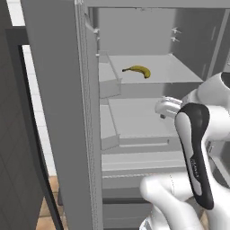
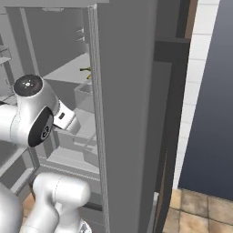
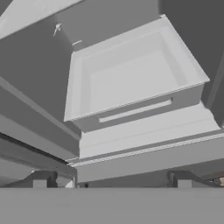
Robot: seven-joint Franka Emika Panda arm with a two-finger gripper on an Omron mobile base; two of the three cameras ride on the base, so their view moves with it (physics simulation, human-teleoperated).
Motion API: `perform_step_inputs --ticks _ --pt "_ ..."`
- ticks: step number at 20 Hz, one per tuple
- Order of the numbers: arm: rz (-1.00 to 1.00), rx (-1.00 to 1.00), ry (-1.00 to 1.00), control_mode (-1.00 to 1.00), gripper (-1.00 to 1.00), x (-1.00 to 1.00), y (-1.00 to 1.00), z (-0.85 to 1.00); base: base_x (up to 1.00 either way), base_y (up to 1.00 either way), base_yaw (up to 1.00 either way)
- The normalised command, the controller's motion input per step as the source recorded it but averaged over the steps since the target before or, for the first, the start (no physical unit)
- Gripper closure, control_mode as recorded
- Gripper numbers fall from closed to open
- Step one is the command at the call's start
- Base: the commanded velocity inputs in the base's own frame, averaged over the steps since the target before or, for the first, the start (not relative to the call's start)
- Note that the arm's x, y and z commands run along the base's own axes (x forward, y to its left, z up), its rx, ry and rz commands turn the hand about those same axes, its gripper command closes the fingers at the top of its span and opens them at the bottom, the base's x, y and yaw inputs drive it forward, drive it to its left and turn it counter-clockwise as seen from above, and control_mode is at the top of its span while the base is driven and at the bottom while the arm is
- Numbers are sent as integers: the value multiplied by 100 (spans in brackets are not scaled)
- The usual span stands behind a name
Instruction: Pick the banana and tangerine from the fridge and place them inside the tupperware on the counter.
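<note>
Left base view gives me the open fridge (image 1: 58, 90) with the banana (image 1: 138, 70) on an upper shelf, above and beyond my claw (image 1: 167, 108), well apart from it. Hand view shows the fingertips (image 3: 40, 183) spread wide and empty, aimed down at a lower drawer (image 3: 131, 74). I judge I'm in the approach to the first pick; next I need to raise and reach in toward the banana.
</note>
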Motion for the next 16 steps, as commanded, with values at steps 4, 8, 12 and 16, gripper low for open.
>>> perform_step_inputs --ticks 4,8,12,16 --pt "0 0 -6 -100 -100 42 -18 41 0 0 0" --pt "0 -5 -3 -100 -100 49 -4 37 0 0 0" --pt "0 -23 0 -100 -100 56 0 32 0 0 0" --pt "0 -31 0 -100 -100 62 -3 21 0 0 0"
